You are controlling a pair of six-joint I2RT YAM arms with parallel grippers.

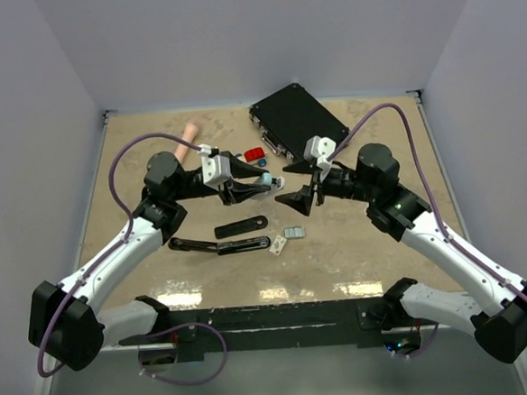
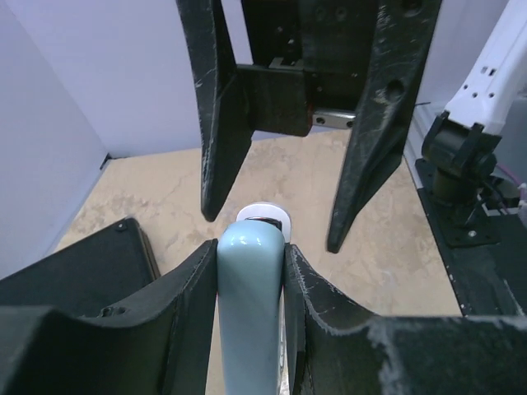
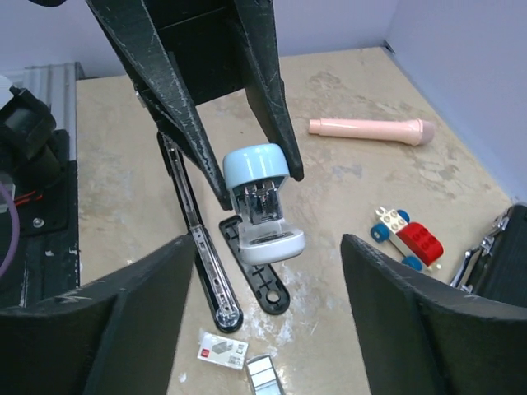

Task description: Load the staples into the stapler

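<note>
My left gripper [image 2: 249,247] is shut on a small light-blue stapler [image 3: 257,169] with a white base, held up above the table, nose toward my right gripper. The right gripper [image 3: 268,243] faces it tip to tip with its jaws closing and the stapler's nose between them. From above, the left gripper [image 1: 261,185] and right gripper [image 1: 293,189] meet at mid-table. The staples [image 1: 293,232], a small silvery strip, lie on the table below, next to a tiny white box [image 1: 278,244]. Both show in the right wrist view: staples [image 3: 262,374], box [image 3: 222,351].
A black stapler [image 1: 240,227] lies opened flat on the table, its metal rail [image 3: 206,259] beside its base [image 3: 257,280]. A red toy-brick car [image 3: 408,239], a pink handle [image 3: 370,129] and a black case [image 1: 296,118] sit farther back.
</note>
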